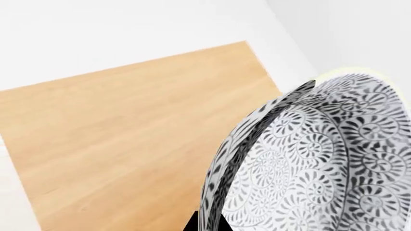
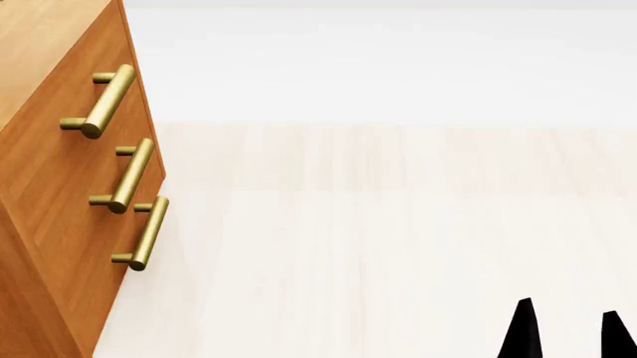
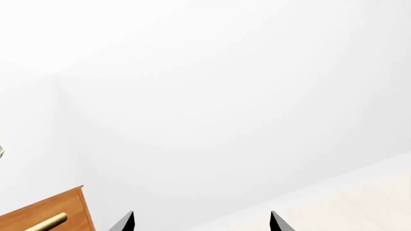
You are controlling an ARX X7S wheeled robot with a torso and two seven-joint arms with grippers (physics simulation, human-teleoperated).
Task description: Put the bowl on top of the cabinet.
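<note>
Left pincer (image 1: 207, 222): only two dark finger tips show at the edge of the left wrist view, pressed against the wall of the bowl (image 1: 321, 163). The bowl fills the area directly ahead of the pincer, tilted on edge, its patterned inside turned toward the camera. The grip appears closed on the bowl's wall, with a finger on each side. Beyond the bowl lies the flat wooden top of the cabinet (image 1: 134, 139).

Right pincer (image 3: 201, 222): fingers wide apart, holding nothing. In the head view it sits at 5 o'clock over the pale floor (image 2: 378, 246); the cabinet's drawer fronts stand at 9 o'clock.
</note>
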